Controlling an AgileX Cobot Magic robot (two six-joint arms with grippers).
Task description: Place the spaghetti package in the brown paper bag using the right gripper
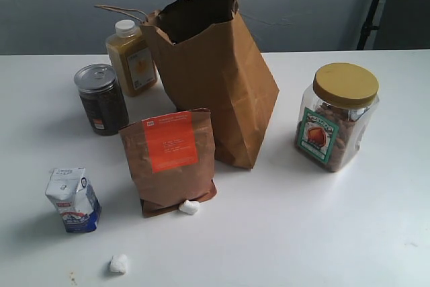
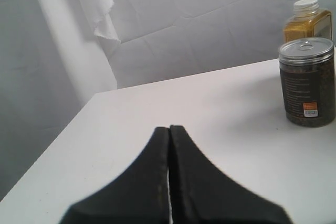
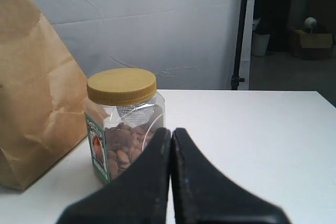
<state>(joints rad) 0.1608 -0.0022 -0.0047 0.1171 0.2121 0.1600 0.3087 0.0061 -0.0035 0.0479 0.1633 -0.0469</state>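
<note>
The brown paper bag stands upright at the back middle of the white table, its mouth open and dark inside; its side also shows in the right wrist view. No spaghetti package shows in any view; it may lie hidden inside the bag. My right gripper is shut with nothing between its black fingers, high over the table near the nut jar. My left gripper is shut and empty too, over bare table at the left. Neither gripper appears in the exterior view.
A clear nut jar with a yellow lid stands right of the bag. A brown orange-labelled pouch stands in front of it. A dark can, a juice bottle, a small carton and two white lumps sit at the left.
</note>
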